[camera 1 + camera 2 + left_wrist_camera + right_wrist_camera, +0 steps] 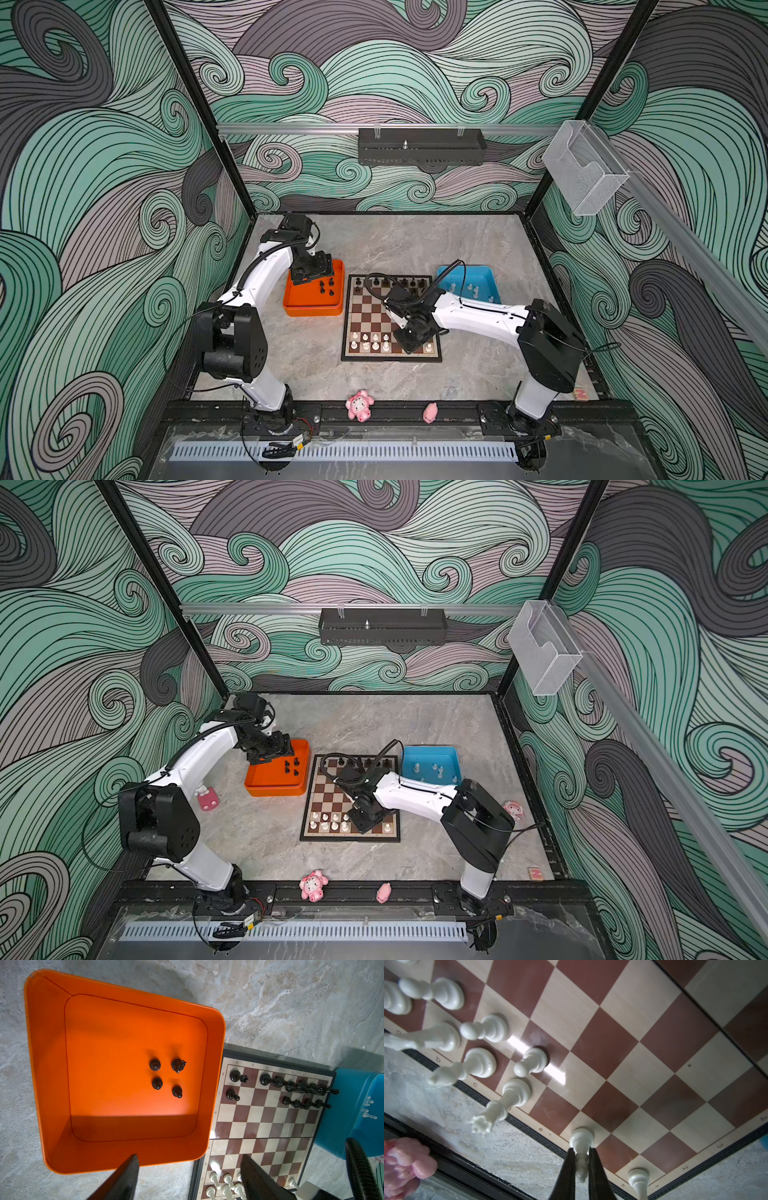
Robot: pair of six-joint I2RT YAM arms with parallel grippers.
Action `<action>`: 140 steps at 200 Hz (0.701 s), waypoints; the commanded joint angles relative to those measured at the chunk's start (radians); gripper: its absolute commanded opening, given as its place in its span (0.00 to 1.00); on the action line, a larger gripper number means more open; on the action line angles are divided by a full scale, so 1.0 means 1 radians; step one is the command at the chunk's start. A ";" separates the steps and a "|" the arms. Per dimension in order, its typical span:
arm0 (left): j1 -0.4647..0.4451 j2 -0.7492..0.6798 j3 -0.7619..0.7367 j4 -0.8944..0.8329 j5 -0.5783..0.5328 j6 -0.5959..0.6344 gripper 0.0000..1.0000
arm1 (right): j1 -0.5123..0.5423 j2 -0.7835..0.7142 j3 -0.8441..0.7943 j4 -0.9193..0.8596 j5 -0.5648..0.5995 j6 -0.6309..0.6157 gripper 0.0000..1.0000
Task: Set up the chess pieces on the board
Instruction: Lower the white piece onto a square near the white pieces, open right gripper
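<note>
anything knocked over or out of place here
No chess pieces look toppled on the board. Oddities: a pink figurine and a smaller pink toy sit by the front rail, unrelated to the chess set.

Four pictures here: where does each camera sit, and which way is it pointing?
Top views: high in front, looking down at the whole table; left arm and right arm show, with board, orange tray, blue tray.
Left wrist: on the left arm, looking down into the orange tray at four black pieces; the open left gripper shows.
Right wrist: on the right arm, low over the board; the right gripper shows, shut on a white piece.
Shared: both wrist views catch the board's white row.
</note>
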State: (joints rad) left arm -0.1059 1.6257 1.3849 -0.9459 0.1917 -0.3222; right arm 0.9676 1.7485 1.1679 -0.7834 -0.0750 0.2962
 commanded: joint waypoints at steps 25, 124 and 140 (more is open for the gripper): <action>0.014 0.000 -0.010 0.003 0.006 0.010 0.79 | 0.005 0.020 0.020 0.000 0.004 -0.003 0.16; 0.015 0.003 -0.008 0.007 0.012 0.009 0.79 | 0.005 -0.031 0.033 -0.024 0.034 -0.002 0.35; 0.016 0.000 -0.005 0.004 0.008 0.009 0.79 | 0.004 -0.062 0.039 -0.042 0.050 -0.001 0.40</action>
State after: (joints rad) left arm -0.0986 1.6272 1.3773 -0.9401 0.1932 -0.3225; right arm 0.9676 1.7485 1.1778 -0.7860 -0.0601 0.2939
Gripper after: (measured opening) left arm 0.793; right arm 0.371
